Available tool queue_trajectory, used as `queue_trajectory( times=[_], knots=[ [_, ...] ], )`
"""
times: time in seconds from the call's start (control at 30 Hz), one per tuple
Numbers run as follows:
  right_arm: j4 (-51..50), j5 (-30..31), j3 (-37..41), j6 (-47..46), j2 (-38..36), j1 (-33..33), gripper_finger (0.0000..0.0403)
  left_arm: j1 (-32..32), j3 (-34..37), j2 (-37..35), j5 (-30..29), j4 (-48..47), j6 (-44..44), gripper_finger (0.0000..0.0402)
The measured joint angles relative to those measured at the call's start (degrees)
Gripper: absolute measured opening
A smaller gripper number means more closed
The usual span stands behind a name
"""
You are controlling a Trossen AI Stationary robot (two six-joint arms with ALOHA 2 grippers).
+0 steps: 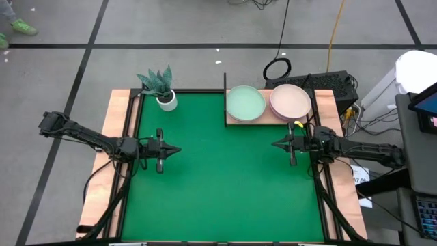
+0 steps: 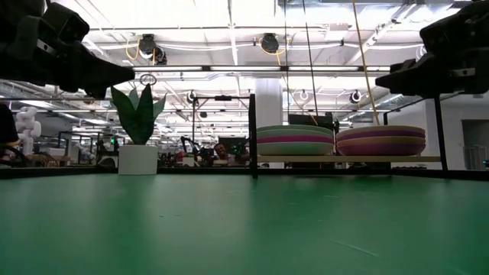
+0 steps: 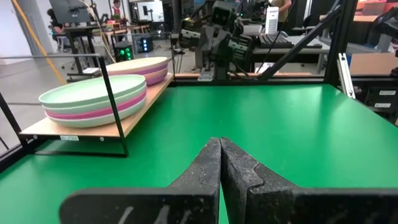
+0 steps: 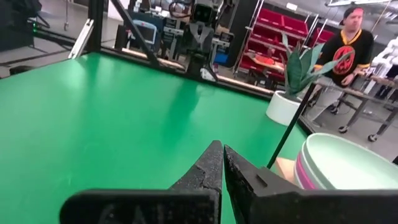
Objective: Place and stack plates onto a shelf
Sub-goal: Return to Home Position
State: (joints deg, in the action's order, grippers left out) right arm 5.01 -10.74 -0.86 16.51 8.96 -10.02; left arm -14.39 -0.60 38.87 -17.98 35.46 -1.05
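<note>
Plates [image 1: 245, 102] in two stacks on shelf [image 1: 263, 121]; stacking looks done. Left fingers [image 1: 174, 149], right fingers [image 1: 276, 144] pressed together, empty, over desk [image 1: 218, 191]. Probably only homing left.

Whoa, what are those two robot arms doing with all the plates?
Neither arm is holding anything. The left gripper and the right gripper hover over the green table mat, facing each other, fingers shut. Two stacks of round matte plates sit side by side on the light wooden shelf at the far edge, one topped by a pale mint plate, the other by a beige plate. Every plate in view is on the shelf, so the stacking looks finished.
</note>
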Motion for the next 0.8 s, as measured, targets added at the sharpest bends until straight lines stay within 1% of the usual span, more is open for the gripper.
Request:
queue_trajectory(
  times=[0.27,0.3,0.43,0.57,0.8],
  knots=[
    [-2.0,0.3,0.0,-3.1,-3.0,2.8,0.0000,0.0,0.0,0.0,0.0,-0.9,0.7,0.0003],
    [-2.1,0.6,0.0,-3.2,-3.4,3.3,0.0000,0.0,0.0,0.0,0.0,-0.9,0.8,0.0003],
    [-2.7,5.1,0.0,-2.5,-5.2,5.5,0.0000,0.0,0.0,0.0,0.0,-0.9,0.8,0.0003],
    [-3.2,7.6,0.0,-2.1,-8.3,7.1,0.0000,0.0,0.0,0.0,0.0,-0.9,0.8,0.0003],
    [-3.6,8.0,0.0,-2.0,-8.6,8.3,0.0000,0.0,0.0,0.0,0.0,-0.9,0.8,0.0003]
  ],
)
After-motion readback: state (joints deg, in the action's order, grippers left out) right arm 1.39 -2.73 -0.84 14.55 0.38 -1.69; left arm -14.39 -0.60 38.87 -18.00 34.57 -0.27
